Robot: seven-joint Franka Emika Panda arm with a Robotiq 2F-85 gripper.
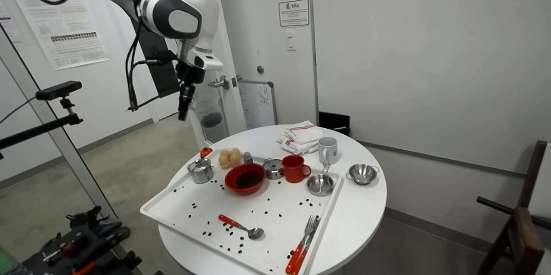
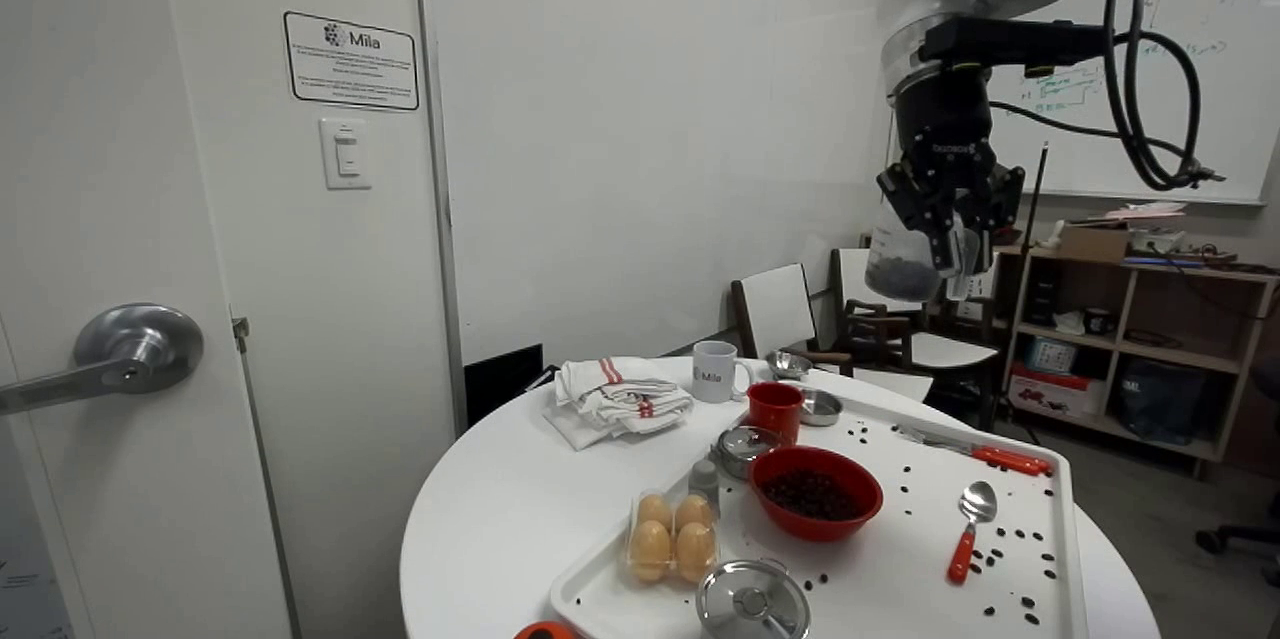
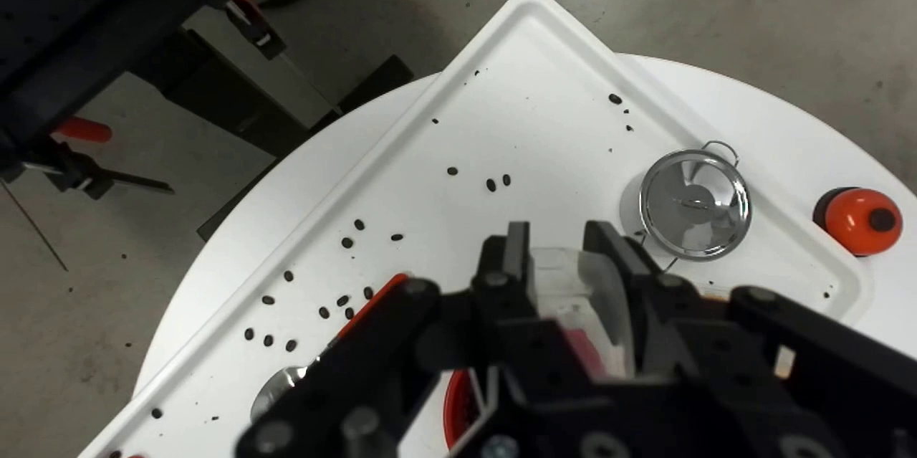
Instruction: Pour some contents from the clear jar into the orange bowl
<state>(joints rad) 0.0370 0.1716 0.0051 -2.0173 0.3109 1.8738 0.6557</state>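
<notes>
The orange bowl, red-orange in colour, holds dark beans and stands on the tray in both exterior views, bowl (image 1: 234, 186), bowl (image 2: 872, 509). Part of the bowl's rim (image 3: 450, 411) shows beneath the fingers in the wrist view. High above the table, my gripper (image 1: 183, 115) is shut on the handle of the clear jar (image 2: 900, 274). Dark beans lie in the jar's bottom, and it looks about upright. It hangs beside the fingers, well apart from the bowl. In the wrist view the see-through handle (image 3: 612, 293) fills the space between the fingers of the gripper (image 3: 557, 232).
A white tray (image 1: 185, 197) with scattered beans covers much of the round table (image 2: 500, 489). Around the bowl stand a lidded pot (image 3: 695, 203), eggs (image 2: 672, 544), a small grey shaker (image 1: 248, 157) and a red mug (image 1: 294, 169). A spoon (image 1: 241, 227) lies in front.
</notes>
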